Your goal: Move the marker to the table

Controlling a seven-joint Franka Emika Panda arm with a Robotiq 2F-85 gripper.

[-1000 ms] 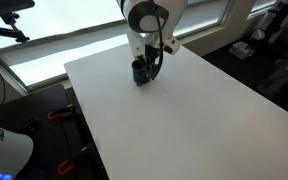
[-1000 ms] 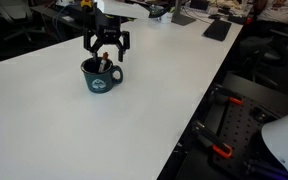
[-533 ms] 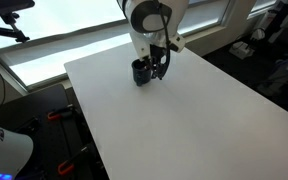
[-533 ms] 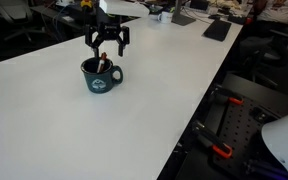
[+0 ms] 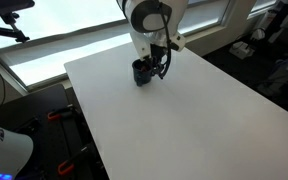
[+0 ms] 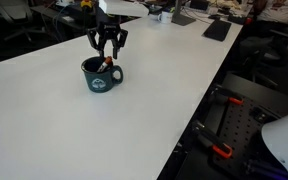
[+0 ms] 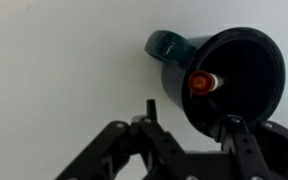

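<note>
Closer together than a second ago, the fingers [image 7: 150,118] of the gripper [image 6: 107,52] are hanging part-open just above the mug [image 6: 100,78], gripping nothing, while the marker [image 7: 204,82] is standing inside the mug, below and between the fingertips. Its long axis is running at a clear slant, leaning against the mug's rim, with the orange-red end pointing up at the fingers. A clean grasp is calling for lowering straight along that axis, straddling the end clear of the rim, then closing before lifting away from the table [image 6: 74,130].
</note>
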